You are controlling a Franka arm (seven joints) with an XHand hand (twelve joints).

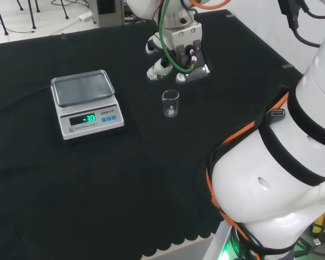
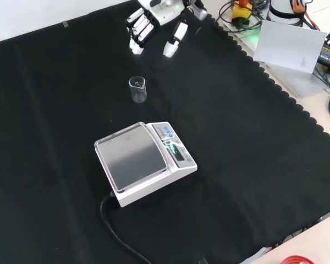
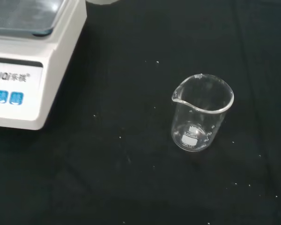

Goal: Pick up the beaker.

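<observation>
A small clear glass beaker (image 1: 170, 103) stands upright on the black cloth (image 1: 151, 179), with nothing visible inside it. In the head view it is to the right of a white electronic scale (image 1: 85, 103), apart from it. The robot's black and white hand (image 1: 176, 57) hovers in the air beyond the beaker, farther from the scale, not touching it. Its fingers (image 2: 138, 34) and thumb (image 2: 172, 41) hang nearly straight and spread apart, holding nothing. In the front view the beaker sits between the hand and the scale.
</observation>
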